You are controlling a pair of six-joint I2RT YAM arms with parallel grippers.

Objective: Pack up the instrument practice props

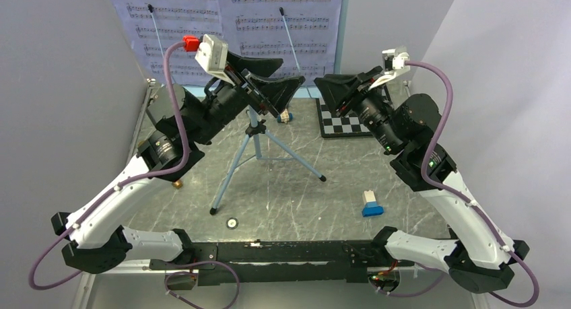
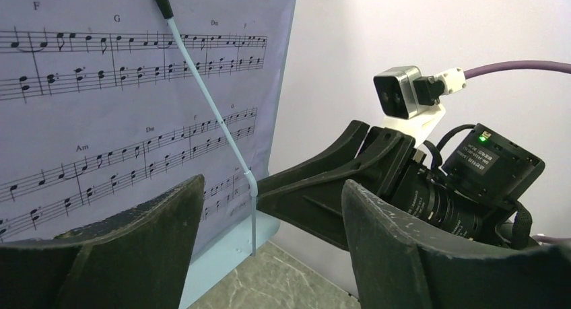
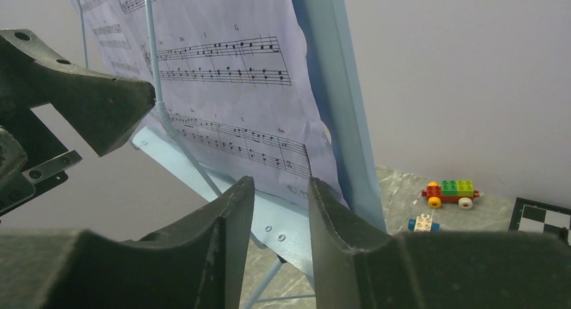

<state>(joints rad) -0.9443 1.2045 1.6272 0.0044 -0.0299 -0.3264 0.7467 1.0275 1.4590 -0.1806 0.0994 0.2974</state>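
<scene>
Light-blue tripod music stand [image 1: 254, 130] upright mid-table, legs splayed. White sheet-music pages [image 1: 283, 26] side by side on desk, each pinned by thin blue retainer wire [image 2: 209, 100]. Gold-brown microphone [image 1: 177, 184] lies left of stand, mostly hidden.

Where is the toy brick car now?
In the right wrist view, the toy brick car sits on the right side, between the music stand and the chessboard.
</scene>
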